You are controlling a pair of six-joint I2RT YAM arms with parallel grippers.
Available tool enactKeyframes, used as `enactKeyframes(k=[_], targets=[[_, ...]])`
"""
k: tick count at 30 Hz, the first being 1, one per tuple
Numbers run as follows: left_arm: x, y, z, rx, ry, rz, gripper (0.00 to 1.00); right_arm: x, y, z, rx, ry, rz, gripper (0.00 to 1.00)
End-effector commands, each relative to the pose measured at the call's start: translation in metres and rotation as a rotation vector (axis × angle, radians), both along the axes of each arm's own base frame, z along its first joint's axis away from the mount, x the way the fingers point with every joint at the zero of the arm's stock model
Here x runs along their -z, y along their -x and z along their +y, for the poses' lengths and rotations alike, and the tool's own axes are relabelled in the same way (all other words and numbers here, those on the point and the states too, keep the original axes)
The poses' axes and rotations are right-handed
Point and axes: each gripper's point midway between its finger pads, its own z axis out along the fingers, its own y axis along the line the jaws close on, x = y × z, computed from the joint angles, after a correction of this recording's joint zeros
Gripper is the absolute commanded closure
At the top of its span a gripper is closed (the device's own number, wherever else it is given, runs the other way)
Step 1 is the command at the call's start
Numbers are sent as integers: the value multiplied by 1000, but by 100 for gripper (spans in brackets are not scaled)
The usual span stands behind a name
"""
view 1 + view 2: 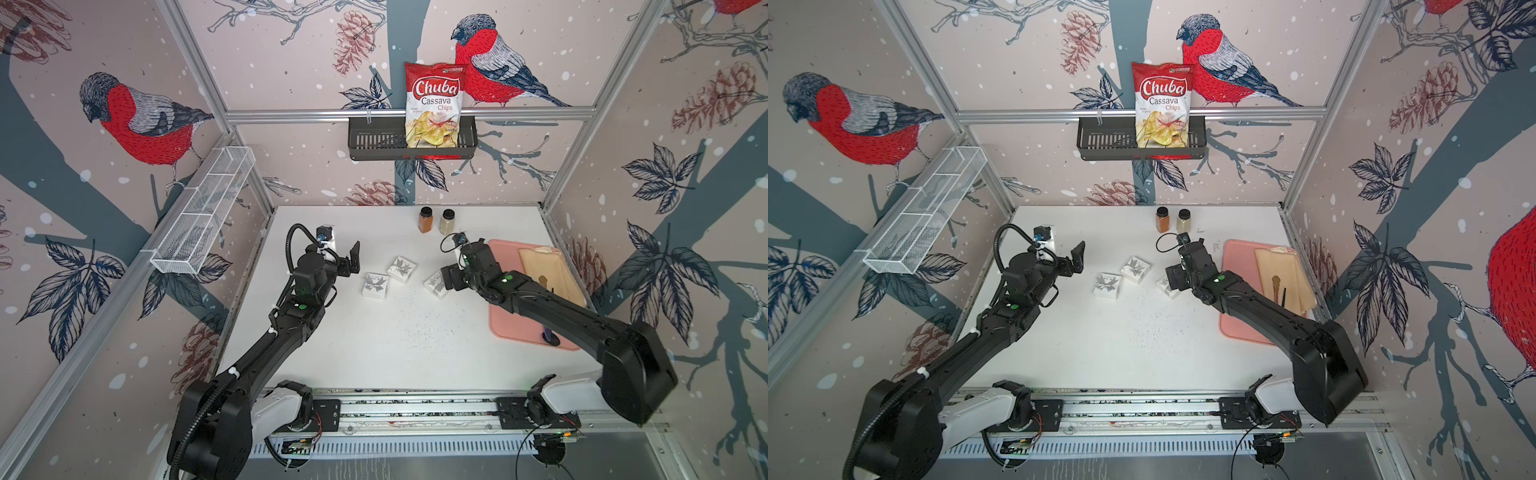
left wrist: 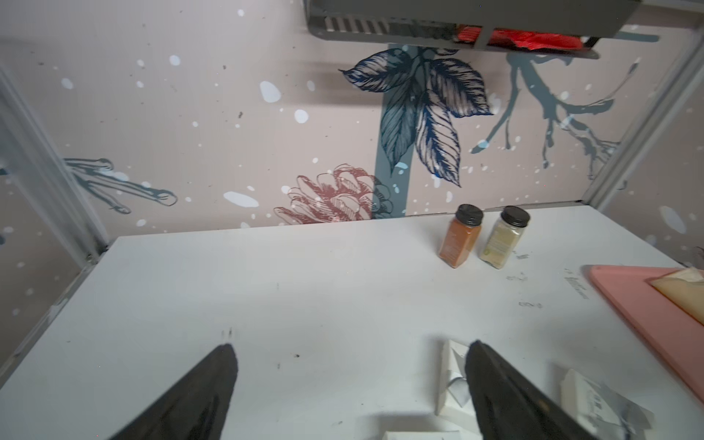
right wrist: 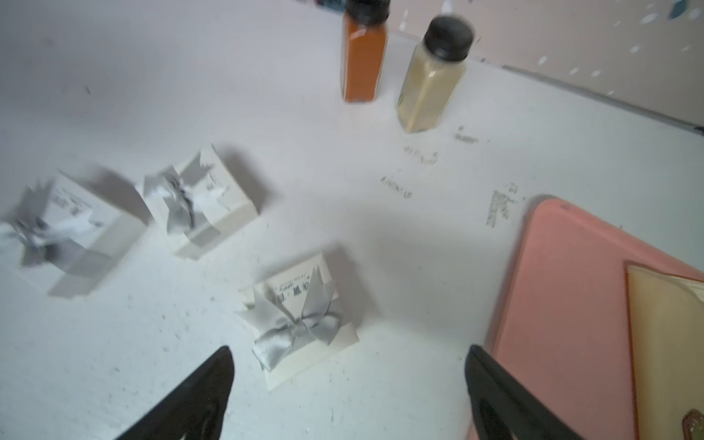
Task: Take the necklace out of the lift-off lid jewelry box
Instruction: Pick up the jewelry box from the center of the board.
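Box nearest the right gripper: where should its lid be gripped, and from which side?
Grip the lid by two opposite side walls, from straight above, the right gripper jaws straddling the bow. The box sits flat and closed. The bow makes the top soft and lumpy, while the sides are flat, so they likely give the firmest hold.

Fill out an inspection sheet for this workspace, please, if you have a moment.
Surface: white table, dark specks scattered.
Job's things: three white jewelry boxes with grey bows, lids on; necklace not seen.
Clutter: two spice jars; pink tray holding a tan pouch; chips bag in black basket.
Grippers: left gripper open, empty; right gripper open, empty, by the box nearest the tray.
Cables: black hose loops over left arm; thin wire at right wrist.
Surroundings: bird-print walls; white mesh basket on the side wall.
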Motion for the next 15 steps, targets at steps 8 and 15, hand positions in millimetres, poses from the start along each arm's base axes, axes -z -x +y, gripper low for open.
enactKeyframes(k=[8, 15], targets=[[-11, 33, -31, 189, 43, -45, 2, 55, 14, 31, -272, 134, 239, 0], [-3, 33, -28, 179, 18, -30, 2, 66, 3, 37, -322, 105, 288, 0]])
